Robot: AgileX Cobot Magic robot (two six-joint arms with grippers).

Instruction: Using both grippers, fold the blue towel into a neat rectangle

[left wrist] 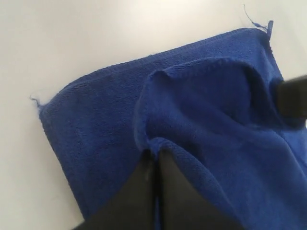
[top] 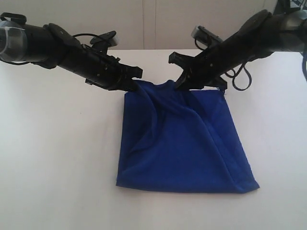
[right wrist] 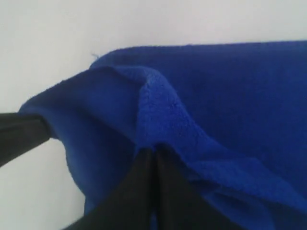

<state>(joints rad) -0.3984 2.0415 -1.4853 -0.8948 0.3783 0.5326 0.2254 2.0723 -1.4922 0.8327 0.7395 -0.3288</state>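
Starting at the blue towel's (top: pixel 187 143) far left corner: the left gripper (top: pixel 135 85) slants down onto it, and its black fingers are pressed tight together with a bunch of blue cloth pinched between them. The left wrist view backs that up. The two tapering fingers (left wrist: pixel 172 191) nearly meet, and a rolled lip of the towel sits right at their tips. A loose thread (left wrist: pixel 252 19) sticks out from one of the towel's corners.

On to the towel itself. It sits on the white table (top: pixel 57 158), with bare tabletop showing around it. Its near edge lies flat and fairly straight. Its far edge lies on the table, but a fold in front of it is drawn up, and long creases run from the two pinched spots down towards the near corners. Between the two grips the raised fold sags in a shallow dip.

Over near the middle of the towel's far side, the right gripper (top: pixel 189 87) comes down at a mirrored slant. It too is clamped shut on the cloth. The right wrist view shows its fingers (right wrist: pixel 172 191) closed side by side under a thick fold of blue pile. Black cables loop behind that arm, beyond the towel's far edge.
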